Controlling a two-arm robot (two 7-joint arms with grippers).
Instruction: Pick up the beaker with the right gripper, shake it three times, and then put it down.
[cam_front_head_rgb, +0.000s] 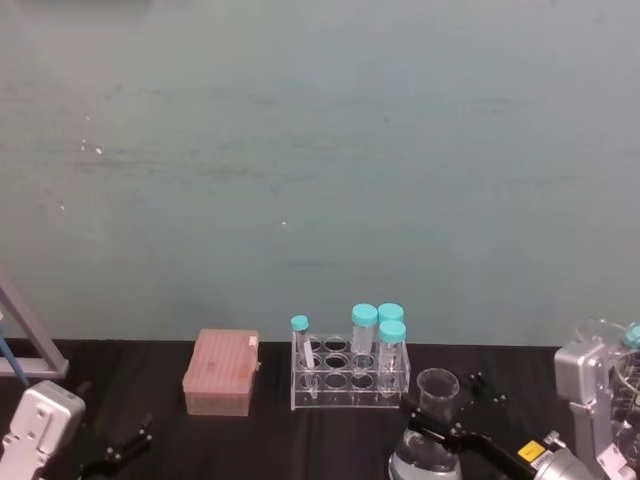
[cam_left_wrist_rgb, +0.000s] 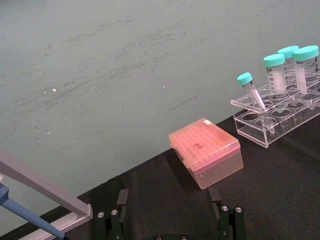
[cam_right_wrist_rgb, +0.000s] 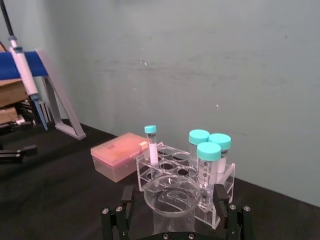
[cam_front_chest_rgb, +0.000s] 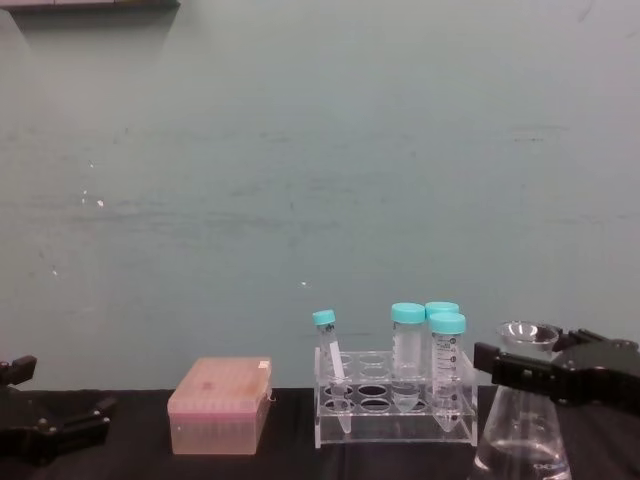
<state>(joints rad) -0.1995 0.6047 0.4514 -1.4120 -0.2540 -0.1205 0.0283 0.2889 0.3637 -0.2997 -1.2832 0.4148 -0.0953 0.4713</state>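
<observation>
The beaker (cam_front_head_rgb: 427, 462), a clear conical flask, stands at the front right of the black table, just in front of the tube rack. My right gripper (cam_front_head_rgb: 437, 424) reaches in from the right with its black fingers on either side of the narrow neck, below the rim. In the right wrist view the beaker (cam_right_wrist_rgb: 172, 197) sits between the fingers (cam_right_wrist_rgb: 127, 200) with a gap on each side, so the right gripper (cam_right_wrist_rgb: 173, 201) is open. In the chest view the fingers (cam_front_chest_rgb: 520, 372) cross the beaker (cam_front_chest_rgb: 525, 445) at its neck. My left gripper (cam_front_head_rgb: 120, 450) rests open at the front left.
A clear rack (cam_front_head_rgb: 350, 380) with several teal-capped tubes stands right behind the beaker. A pink tip box (cam_front_head_rgb: 221, 372) lies left of the rack. A pipette stand (cam_front_head_rgb: 30, 345) is at the far left. More glassware (cam_front_head_rgb: 628, 385) sits at the right edge.
</observation>
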